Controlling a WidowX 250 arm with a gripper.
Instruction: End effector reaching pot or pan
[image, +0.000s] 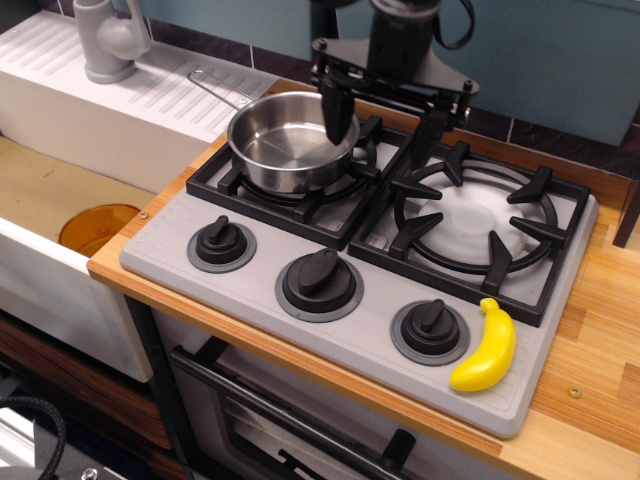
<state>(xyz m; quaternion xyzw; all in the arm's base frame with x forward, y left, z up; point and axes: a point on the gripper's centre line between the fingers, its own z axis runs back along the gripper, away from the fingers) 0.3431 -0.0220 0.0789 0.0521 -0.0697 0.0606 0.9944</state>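
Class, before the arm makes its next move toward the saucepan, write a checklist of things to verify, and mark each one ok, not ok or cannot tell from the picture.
1. Tool open: ok, prongs spread wide.
2. Saucepan seated on the left burner grate: ok.
3. Saucepan empty: ok, bare steel inside.
4. Tool lined up on saucepan: not ok, one prong is over the right rim, the other is beyond it near the right burner.
5. Tool touching saucepan: cannot tell.
6. Banana out of the path: ok, at the front right corner.
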